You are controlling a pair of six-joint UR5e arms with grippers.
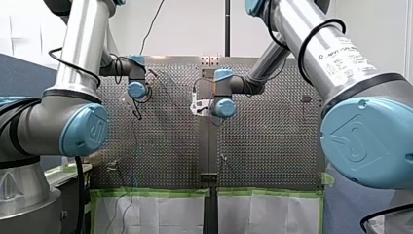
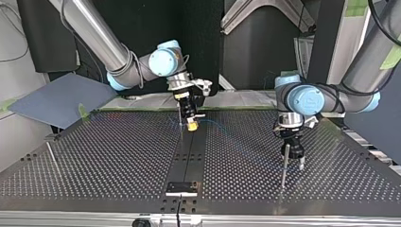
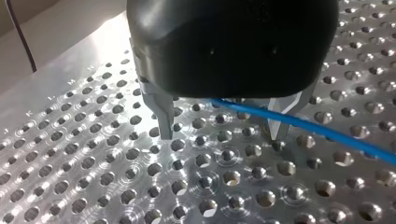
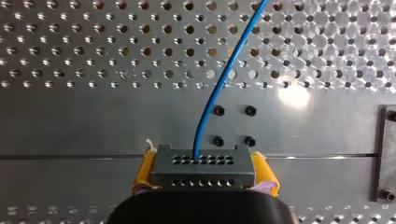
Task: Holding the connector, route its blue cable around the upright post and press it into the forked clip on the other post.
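My right gripper (image 4: 203, 173) is shut with its yellow pads on the black connector (image 4: 203, 165), just above the plate. The blue cable (image 4: 215, 91) rises out of the connector's holes and curves away over the perforated table. In the top view my right gripper (image 2: 192, 124) hangs beside a thin upright post (image 2: 181, 124). My left gripper (image 3: 223, 137) stands open just above the table, its metal fingers (image 3: 163, 116) wide apart. The blue cable (image 3: 327, 133) runs under its body and across its other finger. In the top view my left gripper (image 2: 294, 158) is next to a second post (image 2: 283, 166).
A black plate (image 2: 182, 187) is bolted at the middle of the table near the top view's bottom edge. Another thin post (image 2: 52, 156) stands at that view's left. The table's seam with four black screws (image 4: 232, 126) lies ahead of my right gripper.
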